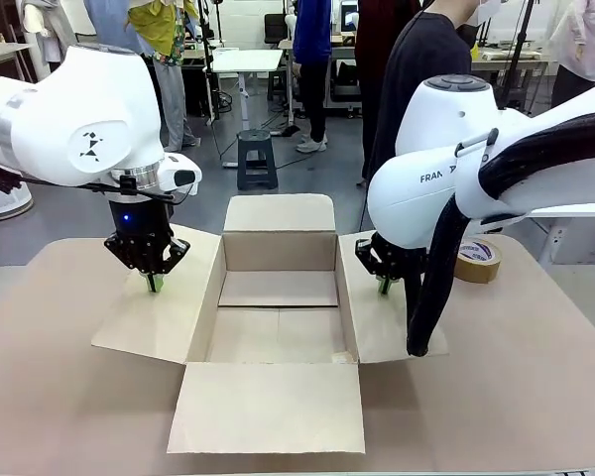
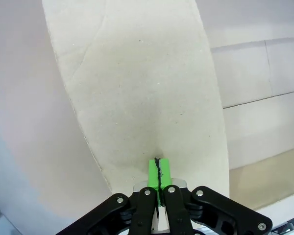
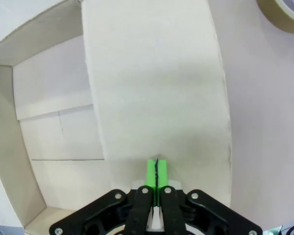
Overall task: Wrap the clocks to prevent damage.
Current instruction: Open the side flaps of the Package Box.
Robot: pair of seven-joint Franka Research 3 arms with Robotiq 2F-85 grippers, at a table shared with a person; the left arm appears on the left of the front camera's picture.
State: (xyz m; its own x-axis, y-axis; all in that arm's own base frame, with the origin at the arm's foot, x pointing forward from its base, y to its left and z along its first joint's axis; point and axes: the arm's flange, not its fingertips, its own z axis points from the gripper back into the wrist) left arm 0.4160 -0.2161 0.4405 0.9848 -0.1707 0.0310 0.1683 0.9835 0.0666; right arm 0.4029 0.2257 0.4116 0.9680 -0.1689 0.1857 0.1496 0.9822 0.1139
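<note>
Both pinched closed and empty: left tool (image 1: pixel 155 283) tip-down on the left flap (image 1: pixel 164 322) of the cardboard box (image 1: pixel 280 213), right tool (image 1: pixel 384 288) on its right flap (image 1: pixel 375 327).

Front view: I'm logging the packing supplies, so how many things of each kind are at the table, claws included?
cardboard box: 1, open
roll of tape: 1
claws: 2, the left claw and the right claw, both shut
Total: 4

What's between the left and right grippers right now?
Front view: the open box lies between them, left gripper on its left flap, right gripper on its right flap.
</note>
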